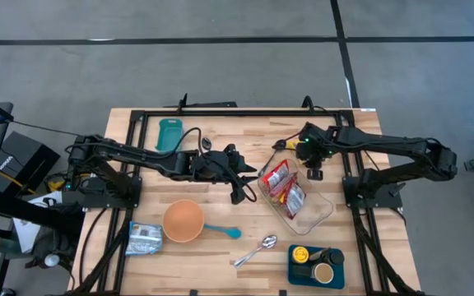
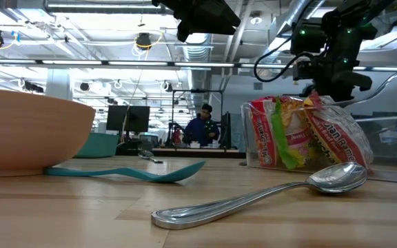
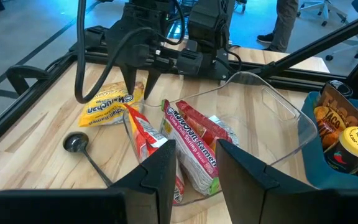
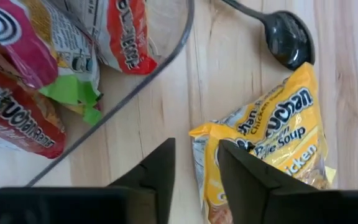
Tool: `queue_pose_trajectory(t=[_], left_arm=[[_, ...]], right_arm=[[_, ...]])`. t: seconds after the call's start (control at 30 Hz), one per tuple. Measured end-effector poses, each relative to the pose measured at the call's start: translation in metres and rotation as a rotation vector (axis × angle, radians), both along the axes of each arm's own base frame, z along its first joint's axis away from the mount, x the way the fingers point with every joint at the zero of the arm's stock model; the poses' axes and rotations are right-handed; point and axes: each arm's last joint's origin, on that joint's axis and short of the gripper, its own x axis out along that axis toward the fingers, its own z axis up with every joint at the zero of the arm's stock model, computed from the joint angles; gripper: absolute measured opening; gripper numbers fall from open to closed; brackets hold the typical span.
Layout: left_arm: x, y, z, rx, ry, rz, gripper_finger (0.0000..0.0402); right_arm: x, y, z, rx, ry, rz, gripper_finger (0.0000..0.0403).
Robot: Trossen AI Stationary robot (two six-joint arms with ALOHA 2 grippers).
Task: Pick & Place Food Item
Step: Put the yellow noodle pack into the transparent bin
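Observation:
A yellow chicken-noodle packet (image 4: 272, 143) (image 3: 107, 107) lies flat on the table, just outside the far side of a clear container (image 3: 278, 106) (image 1: 323, 210). Red ramen packets (image 3: 194, 146) (image 1: 285, 186) lean inside the container. My right gripper (image 4: 197, 163) (image 3: 140, 93) points steeply down over the yellow packet's corner, open by a narrow gap, one finger on each side of that corner. My left gripper (image 3: 197, 165) (image 1: 239, 194) hovers at the container's left side, narrowly open, with nothing between its fingers.
A black spoon (image 4: 286, 38) lies beside the yellow packet. Near the front are an orange bowl (image 1: 183, 220), a teal spoon (image 1: 222, 231), a metal spoon (image 1: 257, 249), a silver packet (image 1: 145, 238) and a teal tray of cups (image 1: 315, 265). Black frame rails border the table.

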Motion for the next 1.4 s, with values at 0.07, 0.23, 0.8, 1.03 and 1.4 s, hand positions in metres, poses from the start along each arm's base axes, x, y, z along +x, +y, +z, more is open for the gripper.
queue_pose_trajectory(t=[0.07,0.23,0.8,1.03,1.4], left_arm=[[0.000,0.000,0.000,0.000,0.000,0.000,0.0108],[0.000,0.000,0.000,0.000,0.000,0.000,0.0108],[0.000,0.001,0.000,0.003,0.002,0.000,0.0108],[0.000,0.001,0.000,0.004,0.002,0.001,0.0108],[0.000,0.001,0.000,0.004,0.002,0.001,0.0108]], right_arm=[[0.001,0.000,0.000,-0.010,-0.006,0.020,0.0143],[0.002,-0.001,0.001,-0.052,0.001,0.130,0.0195],[0.021,-0.011,-0.039,-0.069,0.201,0.115,0.0193],[0.025,-0.010,-0.046,-0.124,0.256,0.087,0.0169],[0.024,-0.009,-0.042,-0.127,0.234,0.054,0.0091]])
